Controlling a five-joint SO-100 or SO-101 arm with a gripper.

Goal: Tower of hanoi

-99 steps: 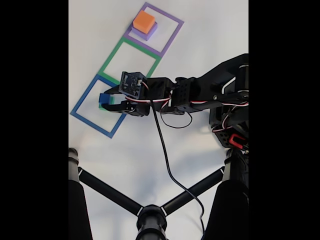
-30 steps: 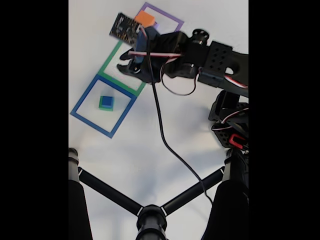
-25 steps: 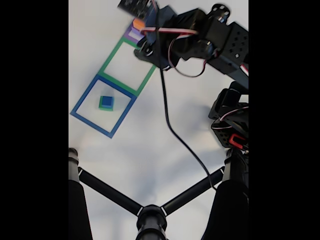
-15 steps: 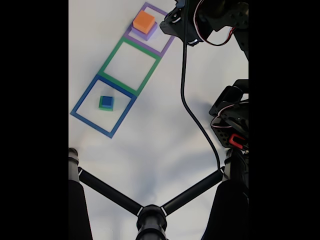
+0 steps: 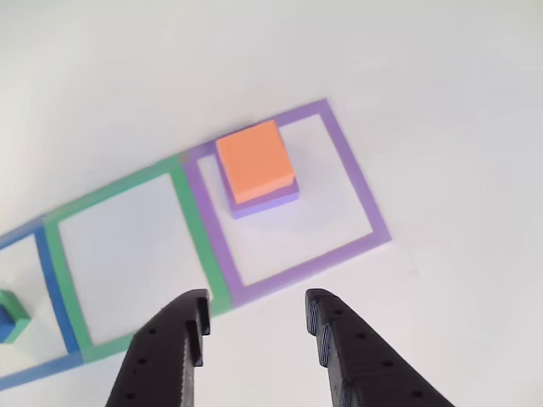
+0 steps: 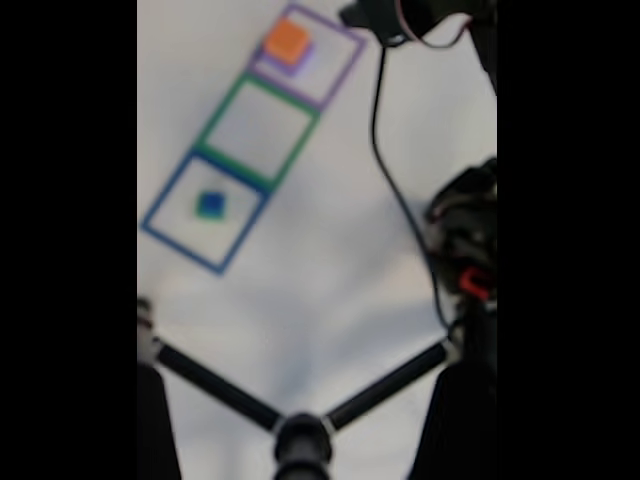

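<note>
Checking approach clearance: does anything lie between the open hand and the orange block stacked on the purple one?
Nothing visible does. In the other view the hand is open and empty, and only the flat purple frame on the white table lies between it and the orange block atop the purple block.

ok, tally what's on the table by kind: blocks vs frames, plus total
Blocks: 4 — orange block on purple block, blue block on green block
Frames: 3 — purple frame, green frame, blue frame
Total: 7
</note>
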